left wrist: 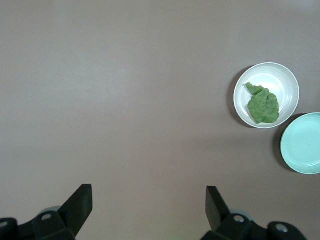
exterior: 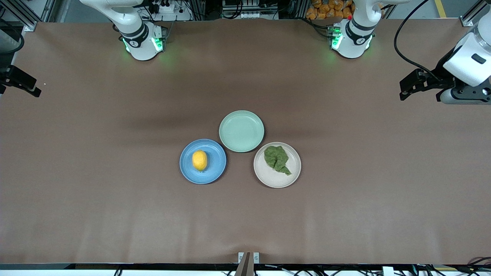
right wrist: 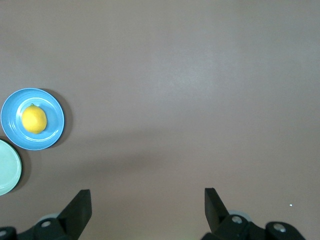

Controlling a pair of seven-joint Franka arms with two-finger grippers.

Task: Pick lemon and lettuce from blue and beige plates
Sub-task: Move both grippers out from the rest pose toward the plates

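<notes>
Lemon (exterior: 199, 160) on blue plate (exterior: 215, 168); lettuce (exterior: 277, 158) on beige plate (exterior: 274, 178); left pincer (left wrist: 149, 206) and right pincer (right wrist: 147, 206) wide, empty, at tabletop ends.

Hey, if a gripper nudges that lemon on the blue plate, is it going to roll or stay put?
The lemon looks rounded and smooth, so a sideways nudge would probably roll it. The blue plate has a raised rim that may stop it. It looks firm, not floppy like the lettuce, so a squeeze across its narrow width should hold.

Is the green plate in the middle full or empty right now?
Empty. The green plate shows only its bare surface, while the lemon sits on the blue plate and the lettuce on the beige plate.
</notes>
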